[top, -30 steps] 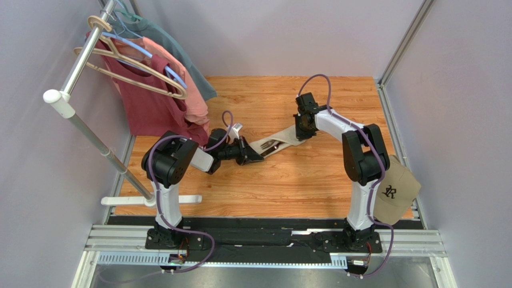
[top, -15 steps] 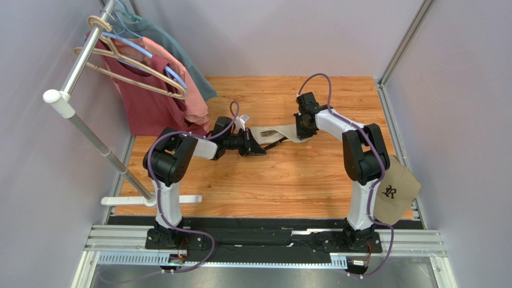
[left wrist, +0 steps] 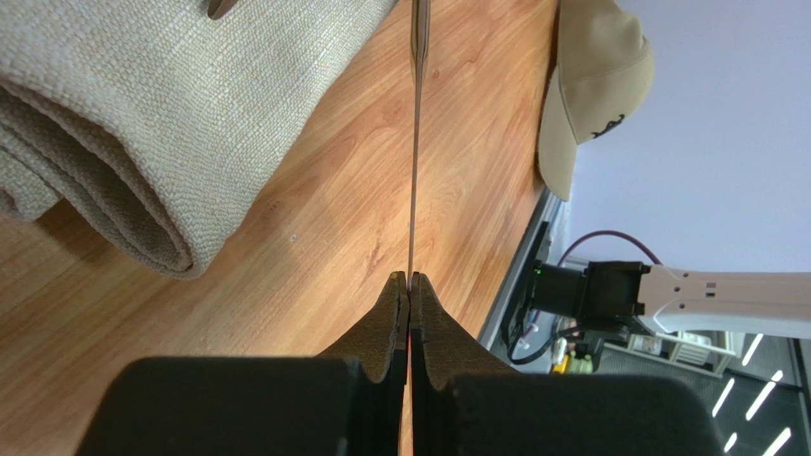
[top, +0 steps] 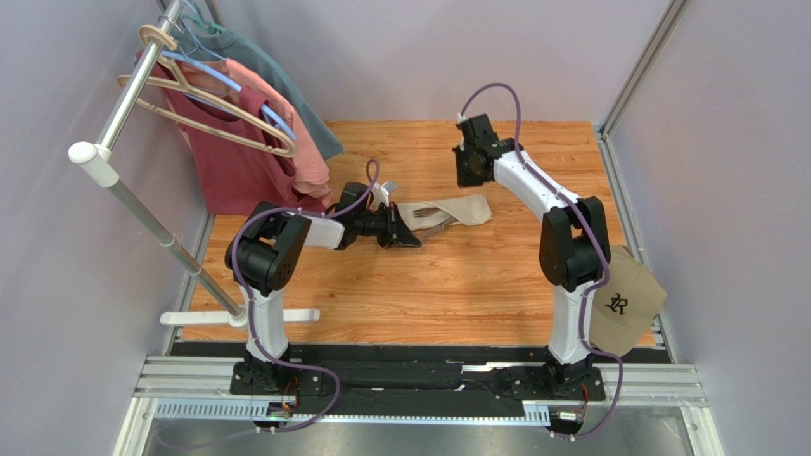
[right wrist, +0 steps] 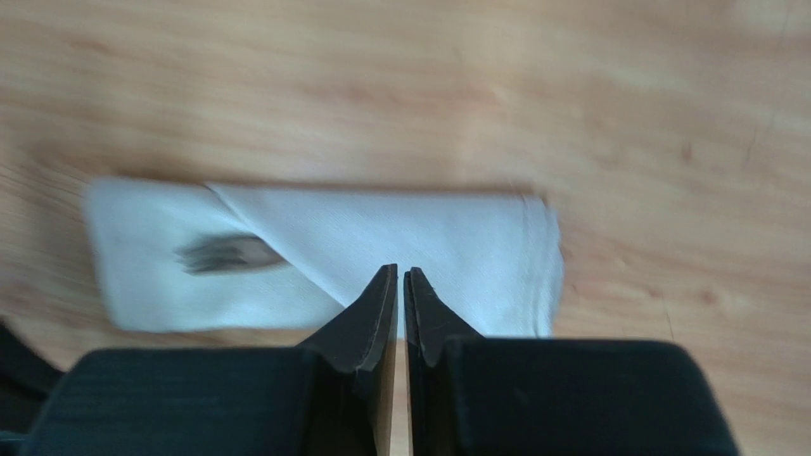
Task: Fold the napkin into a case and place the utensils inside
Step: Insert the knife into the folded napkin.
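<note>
Pinch first: left end effector [left wrist: 409, 277] shut hard on the near end of the knife [left wrist: 415, 142], fingertips [left wrist: 390, 313] pressed flat against a blade seen edge-on, thin as a line. Pointing straight ahead from the fingers over bare wood, tip lost past the top of the left wrist view. Running just beside the rolled edge of the napkin case [top: 455, 210], not visibly under any fold; inside the pocket or merely alongside, cannot tell. Outward now: case flat on the counter [top: 457, 285], long axis left to right across it, mouth end apparently toward the left arm. Lying directly ahead of the left end effector, so plainly the nearer arm for the job. Looks like a slide along that same axis, with a small shift toward the cloth to catch the opening. Fork [right wrist: 228, 253] showing as a dark blur on the cloth at that mouth end, seemingly tucked in. Right end effector [right wrist: 401, 273] hovering above the case, up off the cloth, fingers a sliver apart, holding nothing, touching nothing. Risk, by the look of it: loose case skidding away under the push, unpinned.
</note>
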